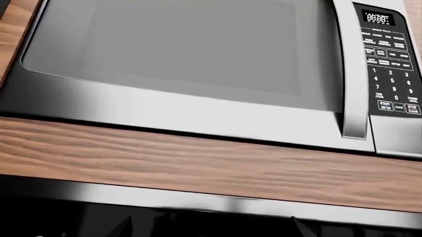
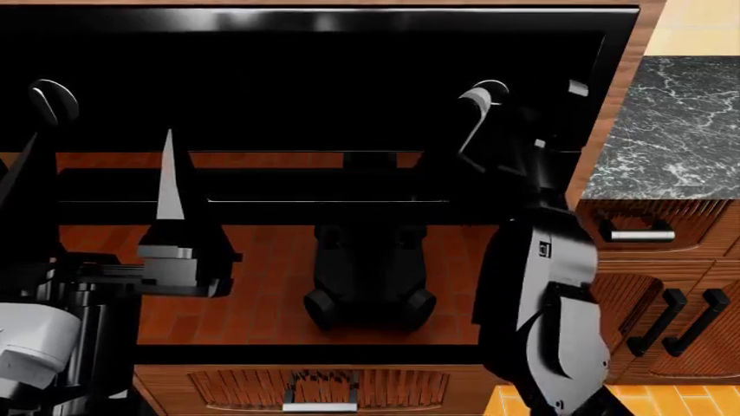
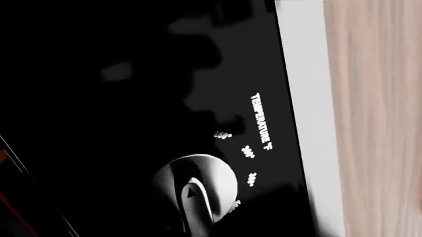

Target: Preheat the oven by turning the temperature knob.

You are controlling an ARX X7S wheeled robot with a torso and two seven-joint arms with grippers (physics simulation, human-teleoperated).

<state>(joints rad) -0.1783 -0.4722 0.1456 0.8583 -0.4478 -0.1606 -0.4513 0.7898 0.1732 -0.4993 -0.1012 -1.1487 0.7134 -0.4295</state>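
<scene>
The oven point(image 2: 301, 78) fills the head view as a glossy black front, its right edge meeting a wood panel point(image 2: 630, 95) at 2 o'clock, with a marble counter point(image 2: 677, 130) beyond; drawers point(image 2: 659, 230) with black pulls sit at 4 o'clock. Little open room lies right of the panel edge. The temperature knob point(image 3: 197, 190) shows in the right wrist view beneath the word TEMPERATURE, near the panel's pale border. The right gripper point(image 2: 486, 104) reaches up at 1 o'clock, near the knob; whether its fingers are parted cannot be told. The left wrist view shows a microwave point(image 1: 197, 64) above a wood strip point(image 1: 197, 158).
</scene>
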